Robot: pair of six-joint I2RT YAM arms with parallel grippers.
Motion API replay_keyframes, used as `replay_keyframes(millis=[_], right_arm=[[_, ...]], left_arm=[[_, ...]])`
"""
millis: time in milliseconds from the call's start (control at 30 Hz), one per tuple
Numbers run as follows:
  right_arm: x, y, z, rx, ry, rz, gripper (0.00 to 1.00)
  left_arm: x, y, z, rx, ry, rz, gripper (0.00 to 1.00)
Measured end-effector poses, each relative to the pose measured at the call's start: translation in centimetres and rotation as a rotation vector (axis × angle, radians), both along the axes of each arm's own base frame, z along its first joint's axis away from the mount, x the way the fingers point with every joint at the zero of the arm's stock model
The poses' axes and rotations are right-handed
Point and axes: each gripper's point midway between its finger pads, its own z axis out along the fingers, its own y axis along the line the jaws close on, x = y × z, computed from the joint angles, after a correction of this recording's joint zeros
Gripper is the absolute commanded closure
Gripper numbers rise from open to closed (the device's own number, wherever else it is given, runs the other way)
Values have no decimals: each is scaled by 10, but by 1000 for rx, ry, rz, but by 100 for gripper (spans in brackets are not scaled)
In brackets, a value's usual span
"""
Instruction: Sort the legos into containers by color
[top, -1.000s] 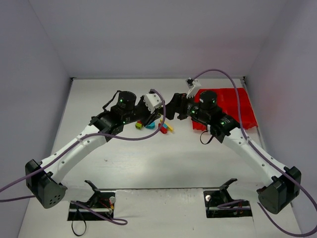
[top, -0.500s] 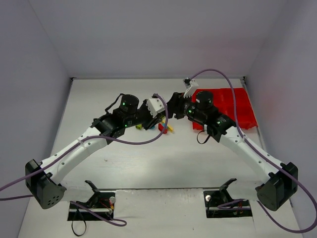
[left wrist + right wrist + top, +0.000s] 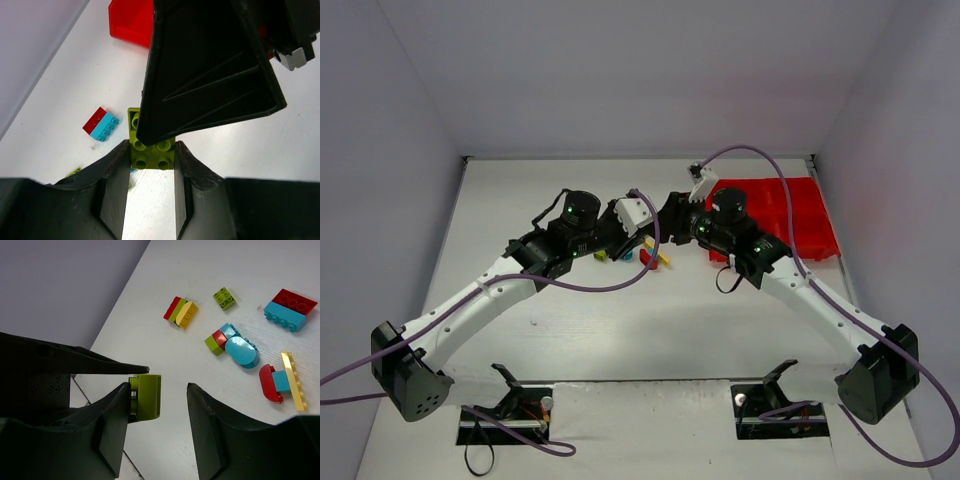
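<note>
Over the middle of the white table (image 3: 620, 330), both arms reach inward and their grippers meet tip to tip above a scatter of loose legos (image 3: 624, 256).

Left gripper (image 3: 152, 150): clamped on a lime green brick (image 3: 150, 156), one finger against each side, studs facing the wrist camera. The brick is off the table, held in the air between the two arms.

Right gripper (image 3: 159, 391): partly open. The brick sits edge-on in the gap, close against the finger on the left of the right wrist view, with clear space between it and the other finger (image 3: 210, 425). From the left wrist, one right-arm finger (image 3: 210, 65) is a big black wedge covering the brick's far end.

On the table below, in the right wrist view:
- a red-lime-yellow stack (image 3: 180, 312)
- a small lime plate (image 3: 224, 298) near it
- a red-on-cyan block (image 3: 290, 309)
- a clump of lime, red and cyan pieces (image 3: 231, 344)
- a red and cyan piece joined to a long yellow plate (image 3: 282, 382)

These groups lie apart from one another.

Red tray (image 3: 805, 215): far right of the table, low walls dividing it into compartments, partly under the right arm. It is well apart from the held brick. Its contents are too small to tell from above, and only a corner (image 3: 131, 22) shows at the left wrist.
</note>
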Motion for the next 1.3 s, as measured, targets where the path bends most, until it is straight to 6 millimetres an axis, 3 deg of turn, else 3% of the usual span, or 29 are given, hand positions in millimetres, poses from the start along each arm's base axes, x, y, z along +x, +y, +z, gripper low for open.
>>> replay_keyframes(millis=[133,233,267,300,400,433,533,600,767,1000,1100,1167,1300], right_arm=[[0,0,-1,0,1,1,61],[-1,2,1,6,-4,11,79],[-2,3,2,8,-7,16,93],[-2,3,2,9,-10,17,99],[-2,4,1,10,-4,17,100],[-1,4,1,9,-5,14,100],[2,1,-2,-9,-9,-7,100],[8,-7,-8,-43,-8,-50,100],[39,-55,-34,-209,-5,-297,100],[74,-168,-62,-423,52,-707,100],[85,-206,-74,-479,88,-832,100],[91,-220,-90,-525,122,-874,99],[99,-230,-130,-625,208,-886,92]], left_arm=[[1,1,0,2,-3,5,95],[1,0,-1,5,-3,5,95],[1,0,-1,6,-1,5,95],[2,0,-2,8,-1,6,92],[3,0,-3,11,0,8,72],[3,0,-4,12,0,10,53],[6,1,-3,12,-9,27,26],[10,5,-3,14,-9,61,25],[24,24,-7,29,8,221,24],[31,63,-39,118,136,462,24],[31,78,-54,146,175,535,24],[29,85,-66,167,200,567,24],[30,95,-85,218,243,619,24]])
